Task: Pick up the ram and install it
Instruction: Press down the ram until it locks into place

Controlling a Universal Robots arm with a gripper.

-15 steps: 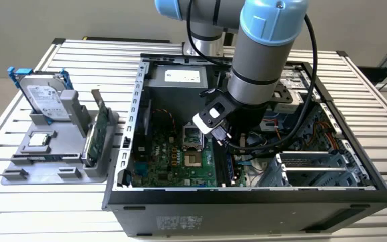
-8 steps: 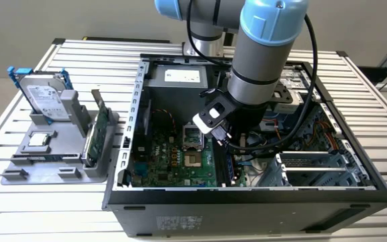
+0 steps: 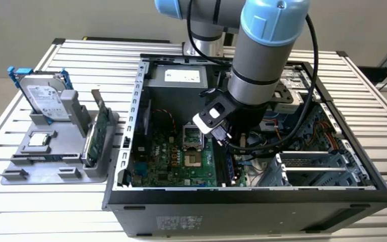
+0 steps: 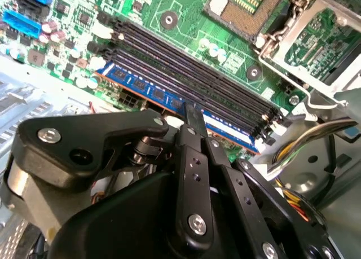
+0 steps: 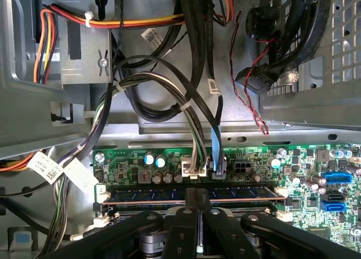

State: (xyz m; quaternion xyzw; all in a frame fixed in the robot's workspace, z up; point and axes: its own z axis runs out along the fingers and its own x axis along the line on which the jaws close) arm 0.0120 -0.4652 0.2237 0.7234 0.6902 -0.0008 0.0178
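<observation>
- On the exterior view's left we saw a grey parts tray [image 3: 18, 176] holding a hard drive [image 3: 46, 98] upright and a green card [image 3: 98, 133] on edge in a slot, presumably so each could be taken from above.
- In the middle stood the open computer case [image 3: 247, 201], lying on its side so the motherboard [image 3: 173, 156] faced up to the arm.
- The arm reached down into the case, its gripper [image 3: 237, 146] low over the board's memory slots.
- In the second wrist view the ram [image 4: 169, 98] sat in the outermost slot beside empty memory slots [image 4: 192, 67], in line with them.
- The gripper's fingers [image 4: 194, 121] were clenched on the ram's top edge, most likely to press it straight down.
- In the first wrist view the ram [image 5: 237, 192] lay level between its end clips, below the cable bundle [image 5: 186, 95].
</observation>
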